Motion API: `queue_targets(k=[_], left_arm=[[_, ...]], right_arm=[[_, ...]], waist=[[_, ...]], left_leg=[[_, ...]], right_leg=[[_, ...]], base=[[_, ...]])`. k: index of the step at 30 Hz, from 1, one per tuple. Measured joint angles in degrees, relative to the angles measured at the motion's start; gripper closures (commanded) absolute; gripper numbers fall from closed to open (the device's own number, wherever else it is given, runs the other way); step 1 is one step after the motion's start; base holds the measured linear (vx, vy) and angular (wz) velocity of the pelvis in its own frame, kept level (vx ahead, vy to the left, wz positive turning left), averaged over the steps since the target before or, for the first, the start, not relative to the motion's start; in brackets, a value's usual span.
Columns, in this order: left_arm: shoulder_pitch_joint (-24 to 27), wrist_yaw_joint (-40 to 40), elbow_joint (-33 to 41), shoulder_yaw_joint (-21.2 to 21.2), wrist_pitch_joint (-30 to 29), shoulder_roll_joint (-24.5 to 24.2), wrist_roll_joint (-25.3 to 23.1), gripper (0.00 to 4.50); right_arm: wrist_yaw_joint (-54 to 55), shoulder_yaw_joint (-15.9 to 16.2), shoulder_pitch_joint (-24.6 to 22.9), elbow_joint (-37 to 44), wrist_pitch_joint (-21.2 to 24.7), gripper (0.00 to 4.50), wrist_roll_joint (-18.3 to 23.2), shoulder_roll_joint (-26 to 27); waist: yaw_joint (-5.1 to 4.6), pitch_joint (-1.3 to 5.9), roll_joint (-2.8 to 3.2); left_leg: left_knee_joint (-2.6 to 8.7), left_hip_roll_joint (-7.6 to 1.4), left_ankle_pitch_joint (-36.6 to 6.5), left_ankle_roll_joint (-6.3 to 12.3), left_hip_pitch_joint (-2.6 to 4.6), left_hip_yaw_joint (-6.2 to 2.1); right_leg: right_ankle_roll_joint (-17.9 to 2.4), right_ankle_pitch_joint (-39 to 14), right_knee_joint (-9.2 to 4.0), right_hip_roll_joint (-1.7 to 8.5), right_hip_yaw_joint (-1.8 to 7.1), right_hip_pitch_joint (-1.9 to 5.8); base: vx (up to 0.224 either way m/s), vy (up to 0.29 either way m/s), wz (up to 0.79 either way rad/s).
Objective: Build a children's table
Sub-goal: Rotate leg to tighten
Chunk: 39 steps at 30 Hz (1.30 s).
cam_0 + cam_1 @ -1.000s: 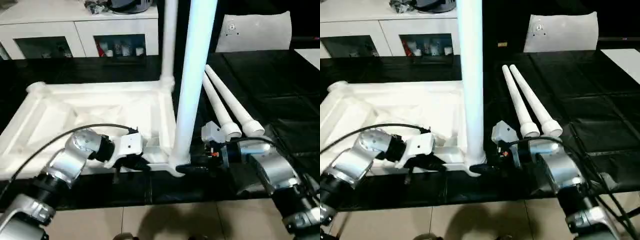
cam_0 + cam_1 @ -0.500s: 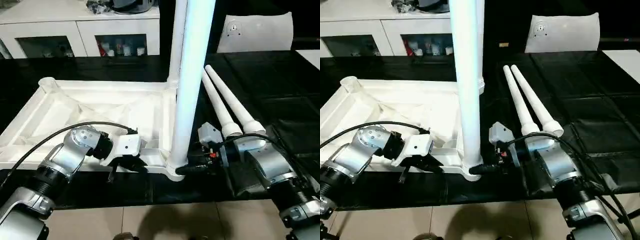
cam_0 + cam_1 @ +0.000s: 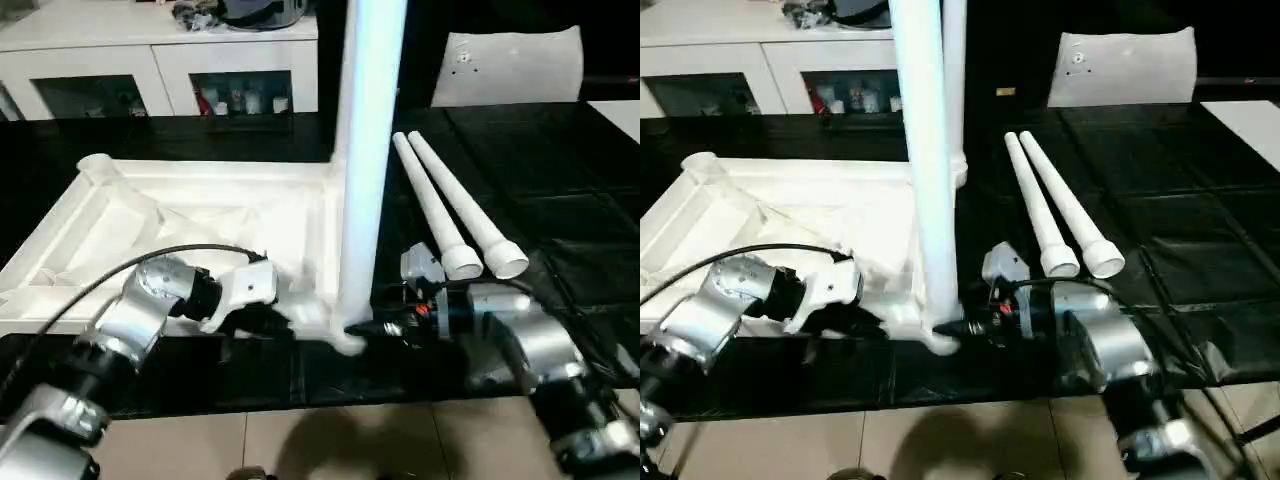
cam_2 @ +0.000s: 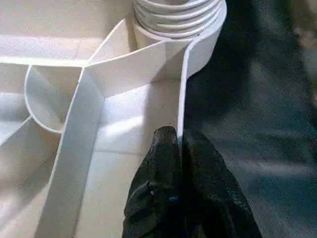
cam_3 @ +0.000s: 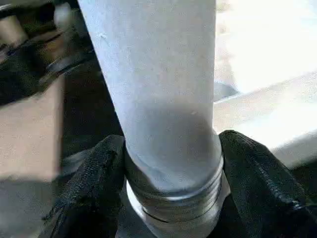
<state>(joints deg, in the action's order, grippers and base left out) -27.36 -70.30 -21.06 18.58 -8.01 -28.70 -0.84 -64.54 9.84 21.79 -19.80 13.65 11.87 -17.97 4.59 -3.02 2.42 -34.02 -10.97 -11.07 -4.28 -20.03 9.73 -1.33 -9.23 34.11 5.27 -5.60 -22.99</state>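
The white tabletop lies upside down on the black table, ribs up. One white leg stands upright in its near right corner socket, and another leg stands in the far right socket. Two loose legs lie side by side to the right. My left gripper is shut on the thin near rim of the tabletop, close to that near socket. My right gripper is shut on the near leg's base, one finger on each side just above the threaded collar.
A white cabinet with glass doors stands behind the table. A flat white sheet with a small round mark stands at the back right, and another white sheet lies at the right edge. Tiled floor shows below the table's front edge.
My right gripper's fingers have closed in around the base of the near leg. The left gripper keeps its hold on the rim. The tabletop has shifted a little.
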Motion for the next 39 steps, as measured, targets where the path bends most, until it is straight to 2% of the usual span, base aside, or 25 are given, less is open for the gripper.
queue_targets(k=[5,9,12,15,17,18,20,26,30,34,36,39], left_arm=[[2.87,9.94,4.14,-3.18,-7.84,5.39,-0.16,4.50],[3.25,21.14,6.05,-5.63,-15.57,12.97,-0.83,4.50],[3.11,28.28,6.24,-6.89,-18.57,17.72,-1.35,4.50],[2.50,33.06,6.37,-7.35,-20.64,20.07,-2.40,4.50],[2.19,33.99,6.37,-7.33,-20.88,20.52,-2.89,4.50],[2.08,34.04,6.37,-7.26,-20.88,20.52,-2.97,4.50],[1.88,33.89,6.46,-6.87,-20.87,20.31,-3.14,4.50],[1.67,30.37,6.63,-5.69,-19.42,17.06,-2.73,4.50],[1.67,24.85,6.68,-4.18,-15.83,12.95,-2.03,4.50],[1.68,20.99,6.31,-3.90,-13.31,10.39,-1.79,4.50],[1.70,16.02,5.94,-2.39,-9.78,7.51,-0.99,4.50],[1.55,10.36,4.37,-1.70,-4.96,3.78,-0.56,4.50]], right_arm=[[13.17,-3.67,-1.36,0.40,-0.03,1.86,-1.90,4.69],[27.13,-7.58,0.67,-2.44,0.93,1.86,-3.78,10.80],[36.21,-9.79,4.00,-5.58,1.97,1.86,-4.63,14.98],[43.47,-11.71,6.91,-8.30,2.57,1.86,-4.77,18.80],[45.67,-11.86,7.67,-8.97,2.13,1.86,-4.90,19.70],[45.67,-11.86,7.66,-9.13,1.58,1.86,-5.02,19.72],[45.66,-11.85,7.49,-9.29,0.61,1.33,-5.38,19.74],[43.54,-11.00,3.95,-6.26,-0.53,0.89,-5.40,19.30],[37.92,-9.36,0.69,-3.78,-3.65,0.60,-4.86,14.96],[31.37,-8.77,0.08,-1.54,-5.75,0.18,-4.28,11.28],[23.40,-7.04,-1.51,1.12,-7.05,0.12,-3.37,5.70],[15.61,-6.26,-2.02,1.94,-6.88,0.02,-2.43,0.69]], waist=[[-1.98,0.02,-0.02],[-3.05,0.02,-0.02],[-3.37,0.02,-0.02],[-3.32,0.02,-0.02],[-3.24,0.02,-0.02],[-3.14,0.02,-0.02],[-3.00,0.02,-0.02],[-2.85,0.01,-0.01],[-2.42,0.00,0.00],[-1.95,0.00,0.01],[-1.26,0.00,0.00],[-0.99,0.00,0.00]], left_leg=[[0.01,0.04,0.00,0.00,-0.05,0.05],[0.00,0.04,0.00,0.00,-0.11,0.04],[0.03,0.02,0.00,0.00,-0.23,0.03],[0.16,-0.01,0.00,0.00,-0.29,0.00],[0.17,-0.03,-0.01,-0.01,-0.45,-0.03],[0.16,-0.02,-0.02,0.01,-0.51,-0.03],[0.16,-0.02,-0.05,0.06,-0.57,-0.03],[0.20,-0.02,-0.09,0.07,-0.65,-0.02],[0.09,-0.02,-0.07,0.05,-1.01,-0.04],[-0.10,-0.01,-0.07,0.07,-1.06,-0.04],[-0.13,0.00,-0.11,0.13,-1.05,-0.04],[-0.15,-0.02,-0.11,0.13,-1.02,-0.03]], right_leg=[[0.01,0.00,-0.08,0.00,0.08,0.09],[0.01,0.00,-0.10,-0.01,0.06,0.01],[0.01,0.00,-0.10,-0.04,0.03,-0.10],[0.02,-0.01,-0.09,-0.07,-0.03,-0.17],[0.07,-0.04,-0.12,-0.08,-0.05,-0.26],[0.09,-0.05,-0.14,-0.08,-0.05,-0.28],[0.10,-0.06,-0.17,-0.07,-0.04,-0.30],[-0.02,0.01,-0.16,-0.08,-0.04,-0.41],[-0.18,0.12,-0.07,-0.06,-0.05,-0.81],[-0.23,0.20,-0.03,-0.01,-0.05,-0.94],[-0.19,0.18,-0.08,0.01,-0.05,-0.86],[-0.20,0.18,-0.01,0.01,-0.05,-0.84]], base=[[0.000,0.000,0.00],[0.000,0.000,0.00],[0.000,0.000,0.00],[0.000,0.000,0.00],[0.000,0.000,0.00],[0.000,0.000,0.00],[0.000,0.000,0.00],[0.000,0.000,0.00],[0.000,0.000,0.00],[0.000,0.000,0.00],[0.000,0.000,0.00],[0.000,0.000,0.00]])
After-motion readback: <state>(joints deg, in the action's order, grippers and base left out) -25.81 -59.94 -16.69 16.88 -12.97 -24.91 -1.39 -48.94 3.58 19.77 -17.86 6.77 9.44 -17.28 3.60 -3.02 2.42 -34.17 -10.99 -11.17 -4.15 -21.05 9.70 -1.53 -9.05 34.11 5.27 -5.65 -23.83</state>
